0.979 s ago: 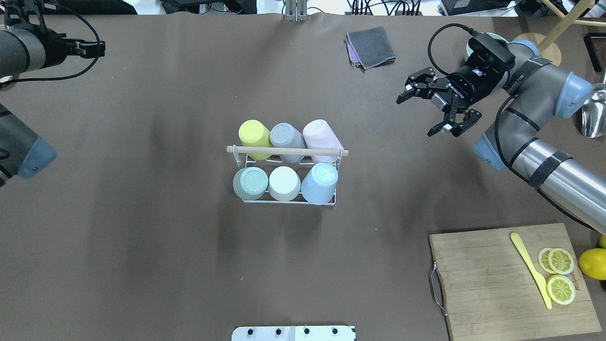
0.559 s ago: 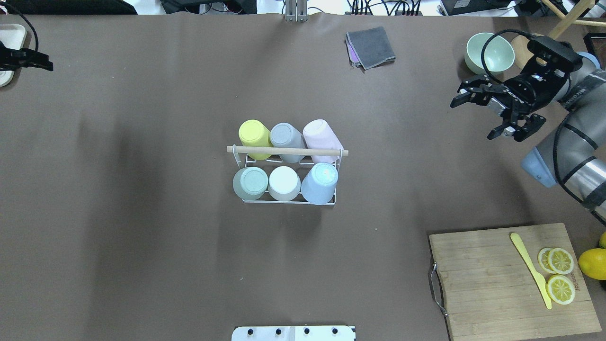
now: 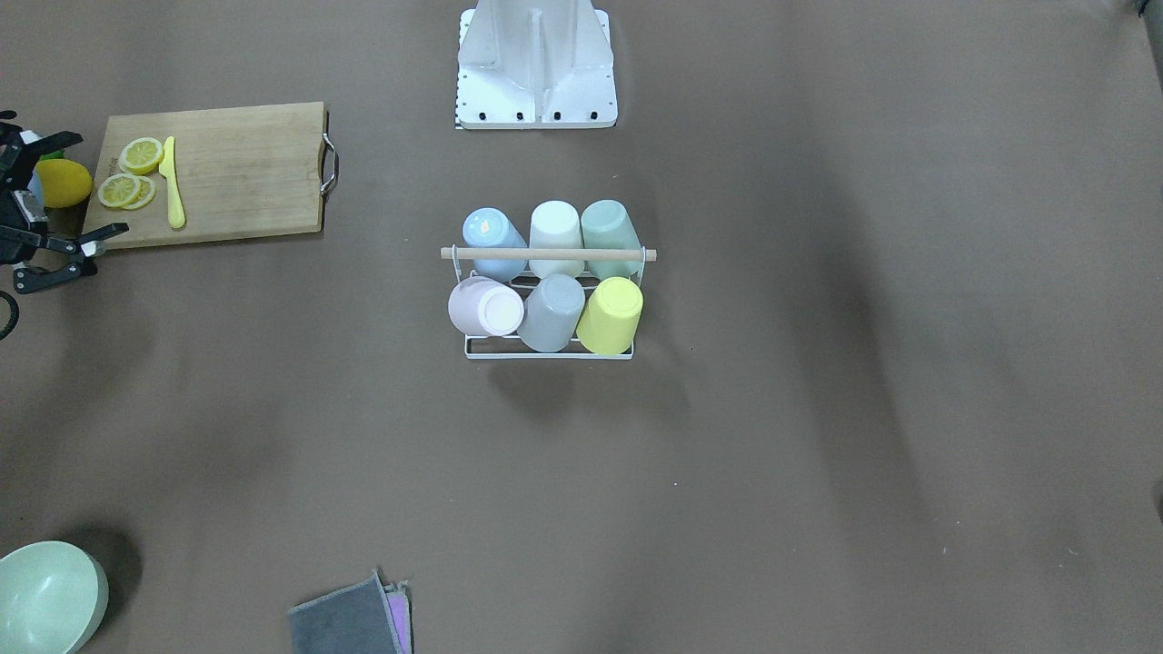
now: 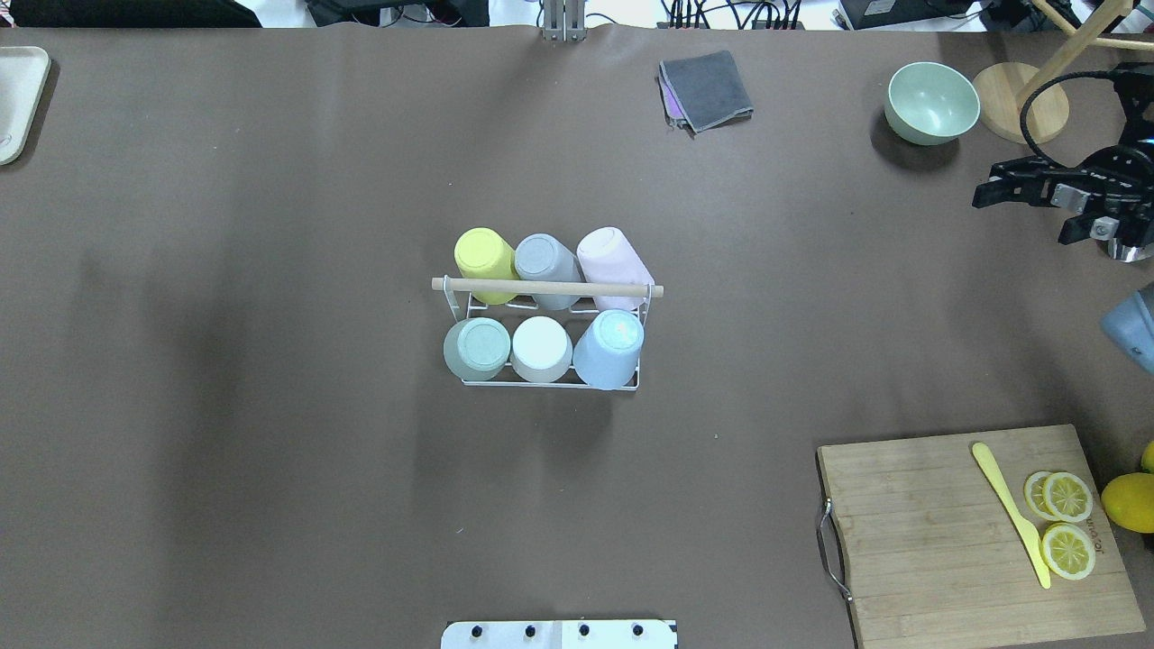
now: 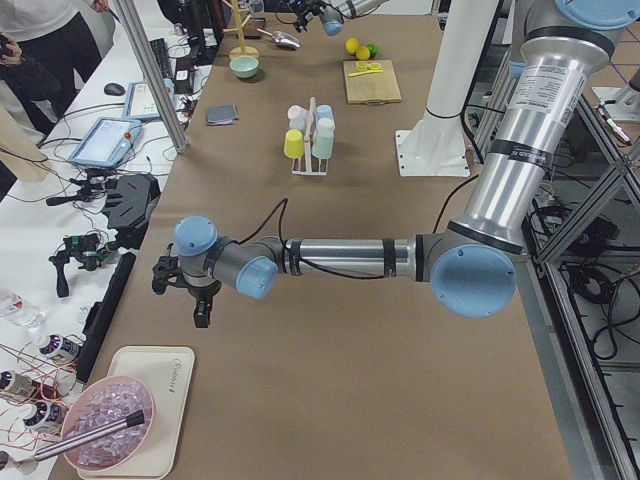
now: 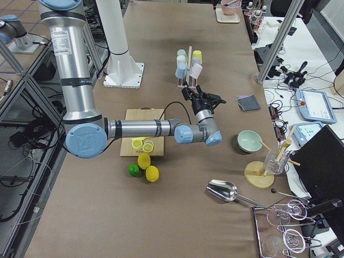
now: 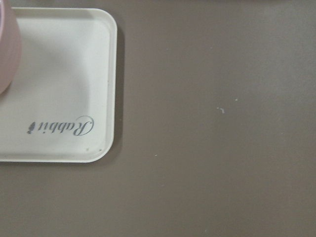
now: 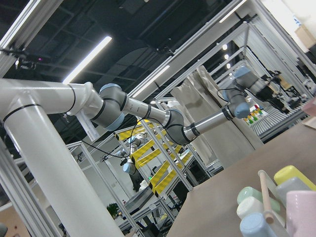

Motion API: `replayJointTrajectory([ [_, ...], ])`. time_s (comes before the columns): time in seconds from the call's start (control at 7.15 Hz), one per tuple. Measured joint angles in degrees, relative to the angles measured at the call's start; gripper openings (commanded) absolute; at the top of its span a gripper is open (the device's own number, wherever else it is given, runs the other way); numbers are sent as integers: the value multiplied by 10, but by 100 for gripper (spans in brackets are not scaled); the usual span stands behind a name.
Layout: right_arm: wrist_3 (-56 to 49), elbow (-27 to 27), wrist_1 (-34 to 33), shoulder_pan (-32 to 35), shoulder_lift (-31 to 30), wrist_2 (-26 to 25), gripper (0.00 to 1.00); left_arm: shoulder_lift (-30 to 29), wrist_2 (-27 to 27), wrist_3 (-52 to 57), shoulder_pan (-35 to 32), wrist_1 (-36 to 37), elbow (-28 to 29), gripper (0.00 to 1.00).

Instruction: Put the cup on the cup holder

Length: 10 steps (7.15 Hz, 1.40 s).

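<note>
At the centre of the tabletop [image 4: 270, 469], the cup holder [image 4: 548, 287] carries six upturned cups [image 4: 542, 347]; the right tool [image 4: 1021, 219] hangs spread and empty near the right edge; the left tool [image 5: 180, 300] hangs open and empty near the tray. Any move should skirt the holder.

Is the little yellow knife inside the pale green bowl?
No, the yellow plastic knife lies on the wooden cutting board, beside the lemon slices, far from the pale green bowl.

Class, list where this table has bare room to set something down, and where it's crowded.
Bare: the wide stretch between white tray and cup holder; also between cup holder and cutting board. Crowded: the cup holder, full of cups.
</note>
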Motion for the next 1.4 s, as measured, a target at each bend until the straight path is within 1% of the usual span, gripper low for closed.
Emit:
replayJointTrajectory([
  [0.14,94,0,-13,23,-11,-10,91,19,-1,32,-4,55,-33,98],
  [0.28,181,1,-53,49,-15,-43,91,41,-2,62,-5,88,-57,98],
  [0.42,250,6,-114,68,-14,-100,91,69,0,101,-6,112,-73,98],
  [0.56,294,21,-191,72,-13,-163,91,94,4,150,-6,142,-91,98],
  [0.7,314,50,-300,66,-13,-232,90,110,4,191,-6,173,-113,98],
  [0.84,322,80,-407,58,-13,-286,89,115,1,206,-6,187,-128,98],
  [0.98,326,100,-496,48,-13,-332,92,116,-1,201,-6,191,-136,98],
  [1.12,327,110,-562,41,-13,-376,98,118,-14,190,-6,186,-140,98],
  [1.26,327,118,-603,44,-13,-437,98,120,-31,185,-6,179,-141,98],
  [1.4,328,127,-622,51,-11,-514,98,121,-39,185,-6,176,-141,98],
])
